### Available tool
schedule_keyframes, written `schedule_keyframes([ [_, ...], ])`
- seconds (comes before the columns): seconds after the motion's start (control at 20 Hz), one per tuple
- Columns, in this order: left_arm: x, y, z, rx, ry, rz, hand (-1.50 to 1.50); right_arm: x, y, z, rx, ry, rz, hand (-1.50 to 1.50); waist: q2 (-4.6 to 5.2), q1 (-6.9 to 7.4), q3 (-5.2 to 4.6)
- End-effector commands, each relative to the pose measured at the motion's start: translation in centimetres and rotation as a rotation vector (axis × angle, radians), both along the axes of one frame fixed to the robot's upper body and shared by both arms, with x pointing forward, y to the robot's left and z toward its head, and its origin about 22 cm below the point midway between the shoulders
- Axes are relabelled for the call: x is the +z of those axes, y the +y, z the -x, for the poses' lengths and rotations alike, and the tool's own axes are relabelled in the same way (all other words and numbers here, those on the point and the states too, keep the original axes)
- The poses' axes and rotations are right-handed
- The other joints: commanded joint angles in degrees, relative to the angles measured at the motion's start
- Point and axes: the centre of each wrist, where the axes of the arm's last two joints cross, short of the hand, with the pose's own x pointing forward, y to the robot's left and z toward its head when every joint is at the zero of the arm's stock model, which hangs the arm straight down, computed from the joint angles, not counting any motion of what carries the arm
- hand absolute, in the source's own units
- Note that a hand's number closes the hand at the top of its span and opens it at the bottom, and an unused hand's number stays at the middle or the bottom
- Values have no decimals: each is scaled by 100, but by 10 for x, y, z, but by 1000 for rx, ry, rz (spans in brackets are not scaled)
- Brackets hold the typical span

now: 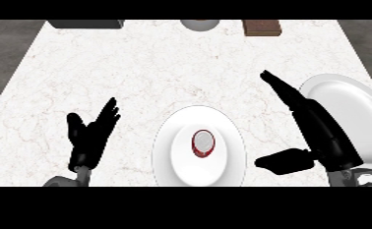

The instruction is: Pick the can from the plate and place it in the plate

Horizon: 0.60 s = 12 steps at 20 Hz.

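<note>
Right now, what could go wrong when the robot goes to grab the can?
The can stands on the middle plate, and the open right hand is beside it, not around it. A sideways bump from the thumb could tip the can over. The right hand also covers part of the right plate in this view, so it might knock that plate when it moves.

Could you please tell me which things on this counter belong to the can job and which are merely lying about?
Job: can standing on the centre plate; right plate; right hand, open, between the plates.
Lying about: dark slab, pale round object, brown block at the far edge; left hand resting open at lower left.
</note>
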Motion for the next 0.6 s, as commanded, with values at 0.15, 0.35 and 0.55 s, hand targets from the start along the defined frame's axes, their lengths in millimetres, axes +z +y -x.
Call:
schedule_keyframes([
  [0.15,-4,-2,13,5,10,5,0,0,61,6,4,79,132,-150,9,15,10],
  [0.35,18,6,12,-3,0,2,0,-20,84,-2,-27,104,169,-150,6,32,13],
  [0.55,4,10,8,7,4,2,0,-53,106,14,-19,175,204,-150,13,2,13],
])
